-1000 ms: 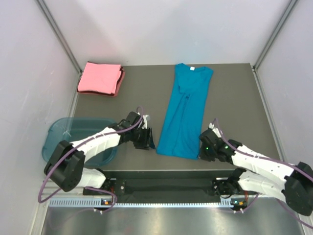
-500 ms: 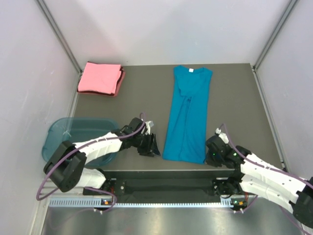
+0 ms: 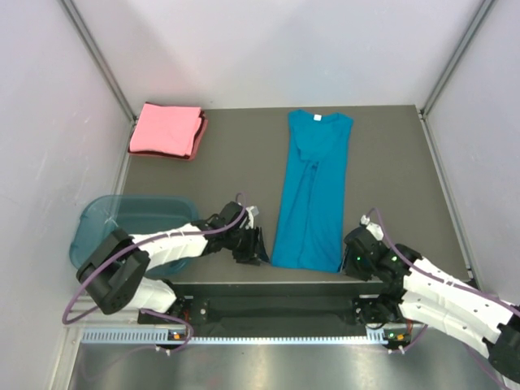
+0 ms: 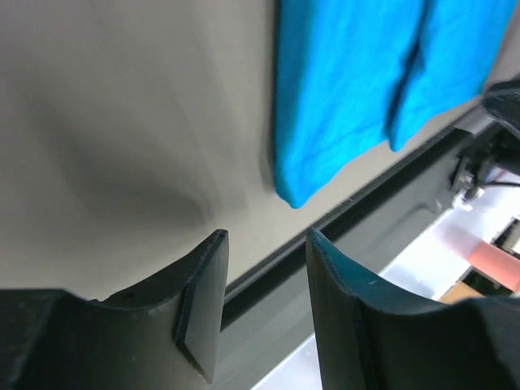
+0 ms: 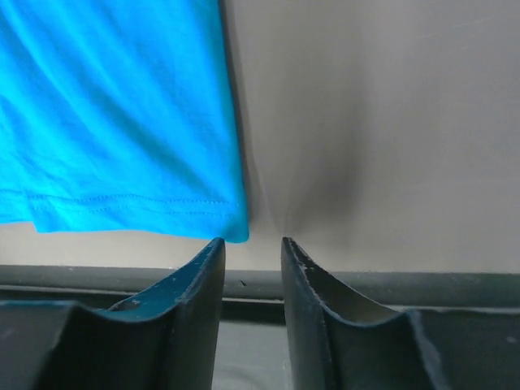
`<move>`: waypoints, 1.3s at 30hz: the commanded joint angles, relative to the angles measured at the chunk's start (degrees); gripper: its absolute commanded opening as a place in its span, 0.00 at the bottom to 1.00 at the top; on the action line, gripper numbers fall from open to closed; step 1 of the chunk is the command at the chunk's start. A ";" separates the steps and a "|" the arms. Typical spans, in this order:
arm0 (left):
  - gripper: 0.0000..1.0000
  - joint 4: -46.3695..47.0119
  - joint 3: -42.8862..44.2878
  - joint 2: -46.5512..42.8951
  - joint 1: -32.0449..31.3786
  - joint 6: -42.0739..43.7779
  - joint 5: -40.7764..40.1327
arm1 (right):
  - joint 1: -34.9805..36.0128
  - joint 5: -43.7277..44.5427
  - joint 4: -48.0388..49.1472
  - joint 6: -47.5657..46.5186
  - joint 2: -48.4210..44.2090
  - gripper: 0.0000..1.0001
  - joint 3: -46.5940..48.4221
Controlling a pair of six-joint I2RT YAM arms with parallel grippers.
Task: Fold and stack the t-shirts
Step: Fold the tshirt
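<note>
The teal-blue t-shirt (image 3: 310, 191) lies folded into a long narrow strip down the middle of the table, its collar with a white label at the far end and its hem at the near edge. The salmon-pink t-shirt (image 3: 166, 130) lies folded at the far left corner. My left gripper (image 3: 258, 246) is open and empty just left of the hem's near left corner (image 4: 296, 195). My right gripper (image 3: 351, 253) is open and empty just right of the hem's near right corner (image 5: 231, 229). Neither touches the cloth.
A translucent blue plastic tub (image 3: 106, 223) sits on the table's near left part, partly under my left arm. The table's near edge (image 3: 268, 280) runs just below both grippers. Light walls close in the table on three sides.
The shirt's near end has been pulled toward the near edge and straightened, then let go. Both grippers have moved nearer to the front edge and now stand open beside the hem corners.
</note>
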 commanded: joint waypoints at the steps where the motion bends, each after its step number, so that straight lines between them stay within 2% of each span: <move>1: 0.48 -1.19 1.86 -0.64 -1.00 1.30 -3.38 | 0.75 1.17 -4.44 -0.54 0.01 0.36 5.03; 5: 0.48 -5.18 6.17 -5.12 -1.62 3.50 -6.74 | 0.40 7.84 -3.07 -3.07 2.98 0.31 14.94; 7: 0.47 -5.27 8.98 -5.92 -2.50 4.81 -7.96 | -0.82 8.82 0.36 -9.89 6.75 0.28 19.08; 8: 0.47 -5.35 9.95 -5.66 -2.85 5.26 -8.40 | -3.35 8.22 2.81 -12.46 12.00 0.27 23.89; 9: 0.46 -5.35 12.05 -5.22 -3.55 5.61 -8.41 | -4.94 7.34 4.49 -17.71 15.01 0.27 26.37; 12: 0.44 -5.09 15.22 -1.80 -5.39 7.02 -7.97 | -13.46 1.03 11.06 -23.72 26.61 0.25 35.08; 14: 0.44 -2.30 16.81 0.22 -6.80 7.55 -8.67 | -19.44 -7.72 16.17 -28.03 34.41 0.25 40.43; 16: 0.42 0.78 16.73 2.24 -8.65 7.02 -8.76 | -21.13 -11.72 22.15 -31.54 39.71 0.25 44.66; 20: 0.40 5.71 16.38 6.20 -11.11 6.14 -9.73 | -22.45 -14.98 24.28 -36.39 54.89 0.25 57.47; 23: 0.40 6.34 16.99 8.84 -12.69 6.76 -11.56 | -22.80 -17.27 25.07 -38.50 62.38 0.24 62.77; 29: 0.39 7.56 16.29 11.39 -13.40 6.32 -12.89 | -22.89 -15.88 25.86 -39.47 69.25 0.25 64.63; 39: 0.38 8.62 14.71 12.18 -15.42 4.39 -13.42 | -23.07 -9.54 22.35 -39.83 72.07 0.26 63.40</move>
